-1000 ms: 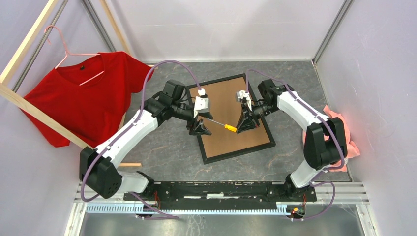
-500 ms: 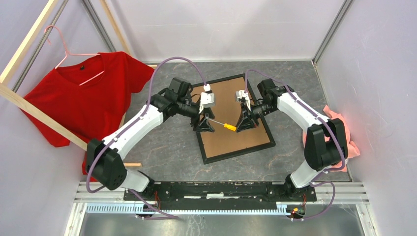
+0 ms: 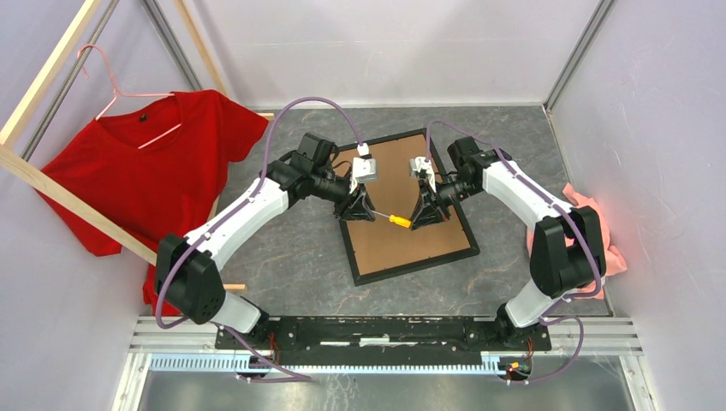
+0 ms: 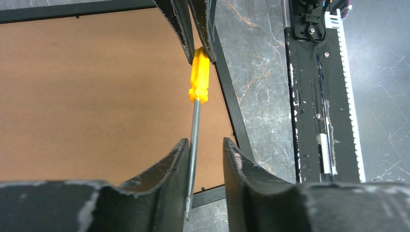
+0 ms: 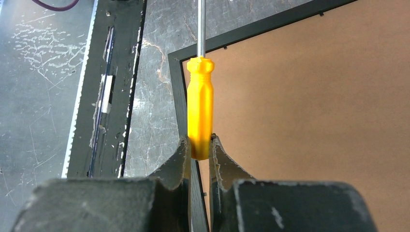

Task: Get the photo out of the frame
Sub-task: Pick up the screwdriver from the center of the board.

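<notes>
The black frame point(image 3: 418, 266) lies face down on the table, its brown backing board point(image 3: 402, 244) up. The photo is hidden under the board. My right gripper point(image 3: 425, 216) is shut on the yellow handle of a screwdriver point(image 3: 399, 222), held low over the board; the right wrist view shows the gripper point(image 5: 198, 140) pinching the handle's end point(image 5: 200, 111). My left gripper point(image 3: 358, 211) is open around the metal shaft. In the left wrist view point(image 4: 205, 142) the shaft point(image 4: 194, 130) rests against the left finger, with a gap to the right one.
A red T-shirt point(image 3: 145, 167) hangs on a pink hanger from the pale wooden rack point(image 3: 51, 184) at the left. A pink cloth point(image 3: 599, 231) lies by the right wall. The arms' black base rail point(image 3: 385, 330) runs along the near edge.
My left gripper has moved a little right and farther back, over the frame's left part, and now straddles the screwdriver shaft. The right gripper and screwdriver have barely moved.
</notes>
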